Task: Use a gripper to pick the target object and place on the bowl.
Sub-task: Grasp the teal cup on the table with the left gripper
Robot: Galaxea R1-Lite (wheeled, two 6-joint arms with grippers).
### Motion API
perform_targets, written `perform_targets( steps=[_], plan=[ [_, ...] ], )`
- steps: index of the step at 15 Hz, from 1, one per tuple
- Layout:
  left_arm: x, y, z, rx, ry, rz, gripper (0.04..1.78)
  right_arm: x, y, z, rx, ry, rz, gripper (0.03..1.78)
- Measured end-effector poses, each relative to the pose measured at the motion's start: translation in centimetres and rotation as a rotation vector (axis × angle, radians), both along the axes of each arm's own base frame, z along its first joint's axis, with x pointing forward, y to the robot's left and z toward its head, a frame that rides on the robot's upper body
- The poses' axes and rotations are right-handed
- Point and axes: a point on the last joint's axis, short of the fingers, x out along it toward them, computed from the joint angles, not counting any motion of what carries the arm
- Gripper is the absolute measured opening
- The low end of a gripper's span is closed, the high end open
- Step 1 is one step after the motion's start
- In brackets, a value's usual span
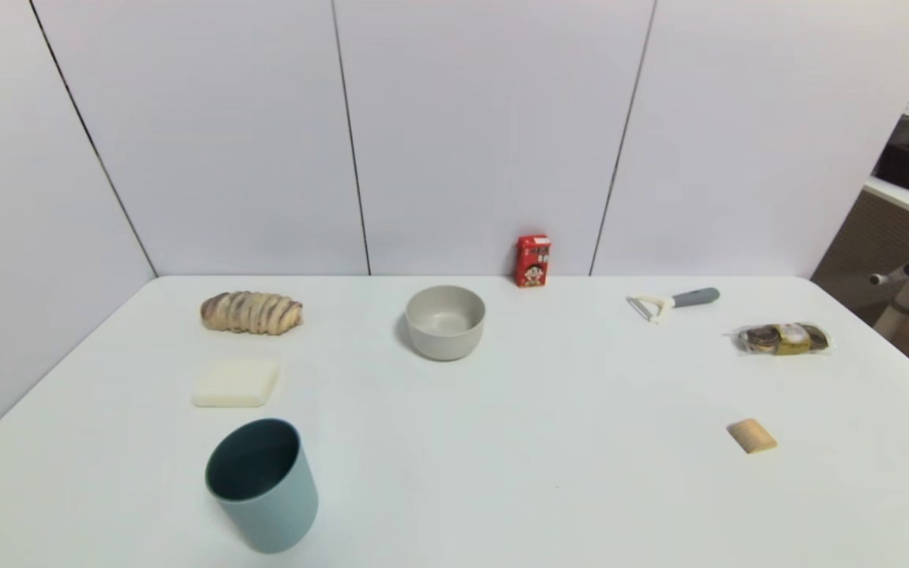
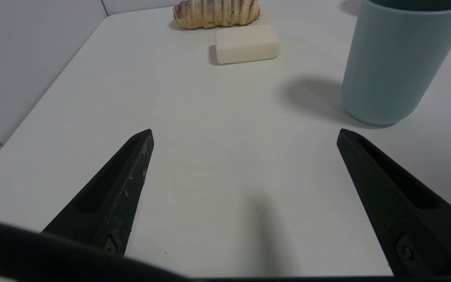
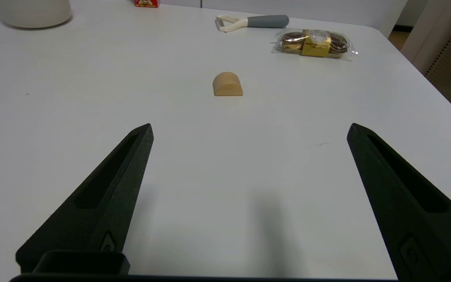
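The teal cup stands upright at the front left of the white table; it also shows in the left wrist view. The light grey bowl sits empty at the middle back; its side shows in the right wrist view. Neither gripper shows in the head view. My left gripper is open and empty, low over the table, short of the cup. My right gripper is open and empty over the table's front right, short of a small wooden block.
A bread loaf and a white soap bar lie behind the cup. A red carton stands at the back wall. A peeler, a chocolate pack and the wooden block lie at the right.
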Motion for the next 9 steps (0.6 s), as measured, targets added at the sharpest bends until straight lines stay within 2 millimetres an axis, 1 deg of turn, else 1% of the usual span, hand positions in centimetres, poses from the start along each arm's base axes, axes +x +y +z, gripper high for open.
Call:
perform_targets(
  steps=[4, 5, 7, 9],
  plan=[
    [0.00, 0.00, 0.00, 0.000, 0.000, 0.000, 1.69, 0.00, 0.00, 0.01, 0.000, -0.001, 0.000, 1.71],
    [0.00, 0.01, 0.00, -0.010, 0.000, 0.003, 1.69, 0.00, 0.00, 0.01, 0.000, -0.001, 0.000, 1.71],
    [0.00, 0.06, 0.06, -0.089, -0.003, 0.028, 1.69, 0.00, 0.00, 0.00, 0.000, 0.000, 0.000, 1.71],
    [0.01, 0.07, 0.08, -0.084, -0.005, 0.032, 1.69, 0.00, 0.00, 0.01, 0.000, -0.001, 0.000, 1.71]
  ],
)
